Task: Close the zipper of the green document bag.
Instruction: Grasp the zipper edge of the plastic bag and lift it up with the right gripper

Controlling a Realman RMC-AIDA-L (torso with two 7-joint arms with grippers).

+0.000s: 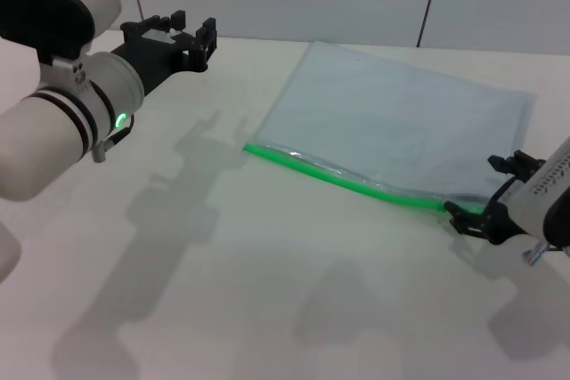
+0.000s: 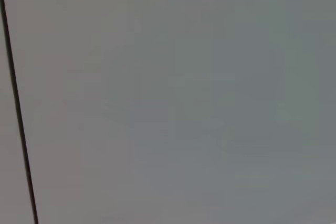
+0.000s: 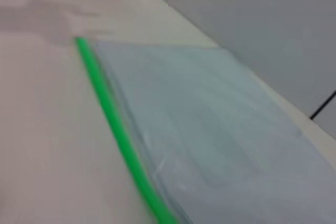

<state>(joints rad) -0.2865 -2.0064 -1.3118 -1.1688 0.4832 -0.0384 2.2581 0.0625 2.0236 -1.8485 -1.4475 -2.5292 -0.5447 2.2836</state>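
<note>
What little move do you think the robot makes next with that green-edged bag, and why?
Probably the right end effector shifts slightly right, past the zipper's near end. It sits at the strip's near end on the green document bag, while the left end effector hangs away over the table.

The zipper [image 1: 343,177] slider cannot be made out where the strip ends at the right gripper [image 1: 472,217], lower right of the head view. The green document bag [image 3: 220,124] is cut off by the right wrist view's bottom and right edges.
</note>
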